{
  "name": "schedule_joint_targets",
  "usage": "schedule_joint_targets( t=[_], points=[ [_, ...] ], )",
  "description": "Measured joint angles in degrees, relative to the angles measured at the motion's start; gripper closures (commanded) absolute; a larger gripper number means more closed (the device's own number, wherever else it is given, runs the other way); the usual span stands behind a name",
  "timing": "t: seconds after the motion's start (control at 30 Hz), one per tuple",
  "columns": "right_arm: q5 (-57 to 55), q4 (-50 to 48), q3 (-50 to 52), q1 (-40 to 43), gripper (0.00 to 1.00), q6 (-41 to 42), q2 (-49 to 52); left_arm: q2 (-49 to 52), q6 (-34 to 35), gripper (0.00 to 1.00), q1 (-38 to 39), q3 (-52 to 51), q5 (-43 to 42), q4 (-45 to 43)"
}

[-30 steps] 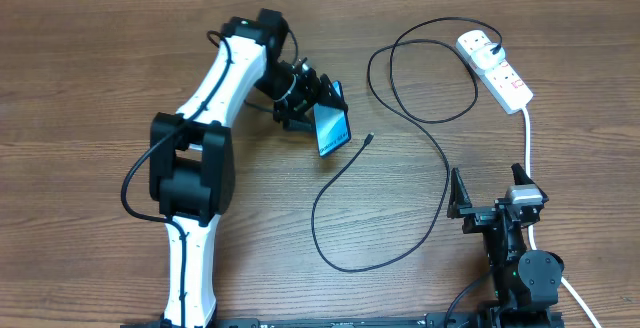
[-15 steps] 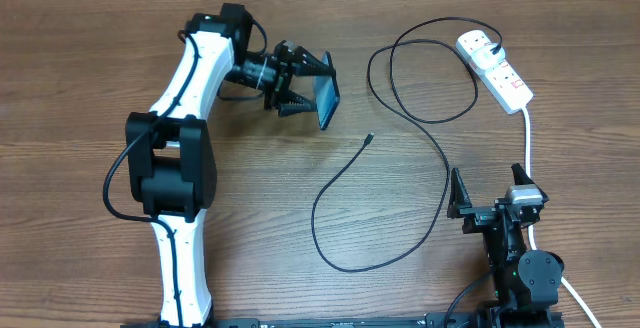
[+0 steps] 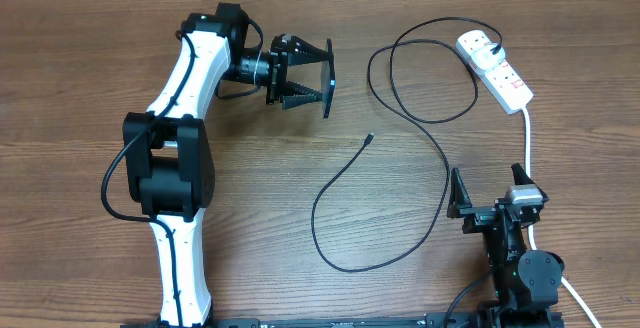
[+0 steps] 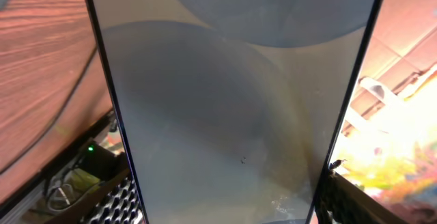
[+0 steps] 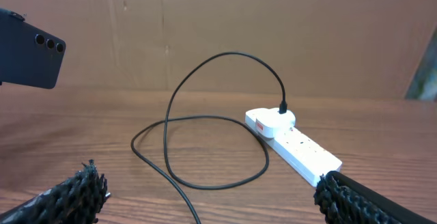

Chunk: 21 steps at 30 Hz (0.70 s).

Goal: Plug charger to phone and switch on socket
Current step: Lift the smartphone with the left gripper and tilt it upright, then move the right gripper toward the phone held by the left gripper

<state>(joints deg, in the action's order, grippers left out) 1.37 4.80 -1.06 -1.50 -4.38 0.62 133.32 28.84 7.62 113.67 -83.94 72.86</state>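
Observation:
My left gripper [image 3: 318, 76] is shut on the phone [image 3: 329, 86] and holds it off the table, edge-on to the overhead camera. In the left wrist view the pale screen of the phone [image 4: 232, 101] fills the frame between the two fingers [image 4: 102, 197]. The charger's small plug tip [image 3: 370, 138] lies free on the wood. Its black cable [image 3: 345, 263] loops round to the white plug head [image 3: 478, 40], which sits in the socket [image 3: 500, 71]. My right gripper [image 3: 490, 200] stands open and empty near the front edge. From it I see the socket [image 5: 300, 149] and the phone's back [image 5: 27, 60].
The socket's thick white cord [image 3: 528, 143] runs down past my right arm to the front edge. The black cable forms a large loop [image 5: 205, 115] on the table between the phone and the socket.
My left arm has swung the phone up and turned it from screen-up to edge-on. The cable, the socket and the right arm have not moved.

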Motion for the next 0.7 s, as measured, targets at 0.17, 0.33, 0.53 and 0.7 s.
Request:
schedule_joint_targets(
  t=[0.17,0.33,0.53,0.7],
  points=[
    [14.93,-8.70,0.00,0.00,0.00,11.52,0.04,0.00,0.00,0.34,0.00,0.02,-1.57,-0.02],
    [27.28,-24.85,0.00,-0.02,0.00,25.83,0.00,0.00,0.00,0.34,0.00,0.04,-2.69,0.33],
    [31.80,-24.61,-3.37,-0.02,0.00,34.07,0.04,0.00,0.00,0.34,0.00,0.04,-2.91,0.48],
    [32.30,0.31,-21.16,-0.02,0.00,32.59,5.75,0.00,0.00,0.34,0.00,0.07,-3.08,0.48]
  ],
)
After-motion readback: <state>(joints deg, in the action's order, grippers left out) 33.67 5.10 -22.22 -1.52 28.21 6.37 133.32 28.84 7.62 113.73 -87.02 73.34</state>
